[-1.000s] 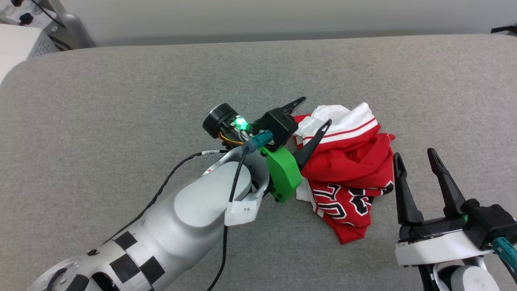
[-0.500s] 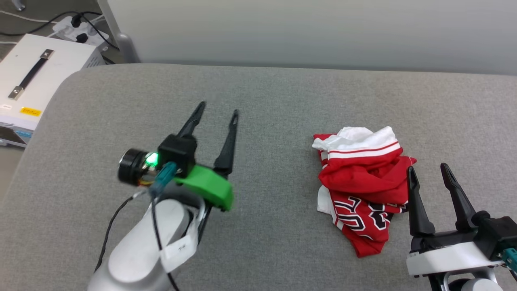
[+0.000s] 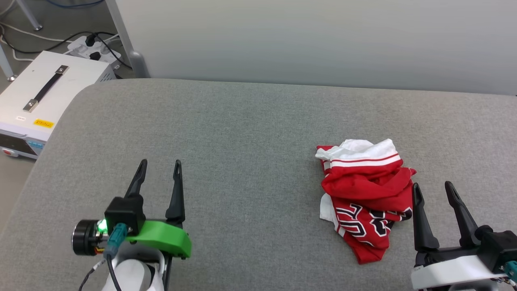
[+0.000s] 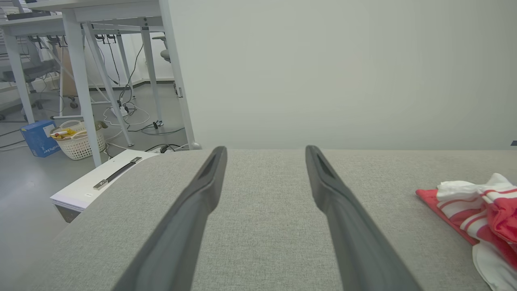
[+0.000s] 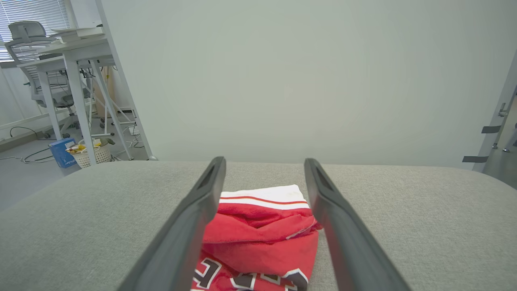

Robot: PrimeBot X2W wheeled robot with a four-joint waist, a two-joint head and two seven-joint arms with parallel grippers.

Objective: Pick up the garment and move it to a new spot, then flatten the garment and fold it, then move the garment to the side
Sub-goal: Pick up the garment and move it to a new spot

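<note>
Red jersey cloth with white sleeves, the garment (image 3: 363, 194), lies in a crumpled heap on the right part of a grey fabric-covered bench (image 3: 250, 133). A white sleeve with red stripe trim sits at the far end of the heap. Large black, white-outlined lettering shows on the near part, partly folded under.

Neither end effector holds anything. The left end effector (image 3: 159, 162) hovers over bare bench at the near left, well apart from the garment, with its two dark fingers spread wide and pointing away from the robot. The right end effector (image 3: 432, 185) is at the near right, just beside the heap's near right edge, and its fingers are also spread wide. In the right wrist view the garment lies between and beyond these fingers. Whether a finger touches the cloth cannot be told.

Beyond the bench's far left corner, a white box (image 3: 44, 93) with a dark handle stands on the floor.

Judging from the heap, nothing has been flattened or folded. Whether this is the garment's first spot or its new one cannot be told. Next the right end effector probably stays open beside the cloth, with both arms drawn back. To spread the heap, the left one would need to cross the bench and take an edge.
</note>
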